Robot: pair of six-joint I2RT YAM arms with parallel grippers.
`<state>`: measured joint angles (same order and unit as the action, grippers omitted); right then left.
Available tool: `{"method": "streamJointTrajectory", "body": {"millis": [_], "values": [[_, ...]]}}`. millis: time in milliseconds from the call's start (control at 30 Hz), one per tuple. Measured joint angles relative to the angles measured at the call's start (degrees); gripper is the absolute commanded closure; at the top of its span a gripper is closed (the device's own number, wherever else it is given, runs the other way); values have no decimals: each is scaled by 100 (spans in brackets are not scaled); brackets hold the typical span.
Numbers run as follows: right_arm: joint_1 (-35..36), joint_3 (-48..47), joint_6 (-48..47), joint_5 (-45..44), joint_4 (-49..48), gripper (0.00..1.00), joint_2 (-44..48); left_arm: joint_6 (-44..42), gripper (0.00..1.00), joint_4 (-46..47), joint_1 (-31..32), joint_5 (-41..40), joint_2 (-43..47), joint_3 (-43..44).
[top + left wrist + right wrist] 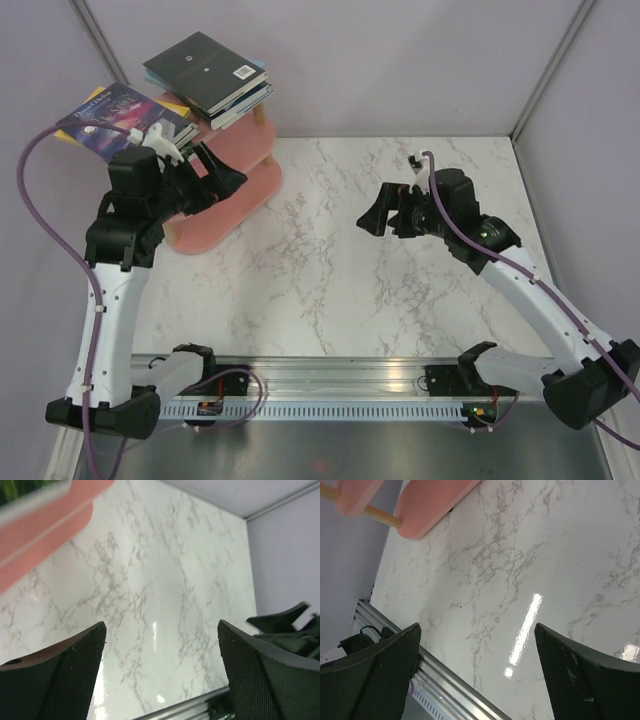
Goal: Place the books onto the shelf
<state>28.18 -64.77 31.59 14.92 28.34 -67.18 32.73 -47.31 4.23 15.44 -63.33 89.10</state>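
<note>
The shelf (246, 150), pink oval boards on wooden posts, stands at the table's far left. A stack of books (207, 72) with a black cover uppermost lies on its top board. A purple galaxy book (115, 115) lies at the shelf's left end, jutting past the edge. My left gripper (228, 183) hangs open and empty just in front of the shelf, over its lower boards. In the left wrist view the left gripper (162, 630) has only bare marble between its fingers. My right gripper (378, 215) is open and empty over the table's middle right, and the right wrist view (477, 630) shows the same.
The marble table (340, 290) is bounded by grey walls at the back and sides. An aluminium rail (330, 375) runs along the near edge between the arm bases. A pink shelf board (40, 525) fills a corner of the left wrist view. Boards (430, 505) and a post (370, 512) show in the right wrist view.
</note>
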Motion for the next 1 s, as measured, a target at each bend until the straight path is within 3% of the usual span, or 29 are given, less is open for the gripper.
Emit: {"method": "streamJointTrajectory", "body": {"millis": [267,467,600,767,1000], "values": [[37,363,-365,-841,-236,2,866,-398,6,977,525,-1005,1001,-2914],[66,1493,-483,-1360,-911,2,1733,-693,0,2900,577,-1453,1093,-5480],[85,1784,-546,-1543,-1255,2,2072,-1163,0,4369,570,-1622,1259,-6704],[85,1917,-592,-1631,-1432,2,2173,-1766,0,5650,560,-1578,861,-7053],[85,2140,-649,-1823,-1405,2,2002,-2677,0,7471,529,-1528,-522,-6867]]}}
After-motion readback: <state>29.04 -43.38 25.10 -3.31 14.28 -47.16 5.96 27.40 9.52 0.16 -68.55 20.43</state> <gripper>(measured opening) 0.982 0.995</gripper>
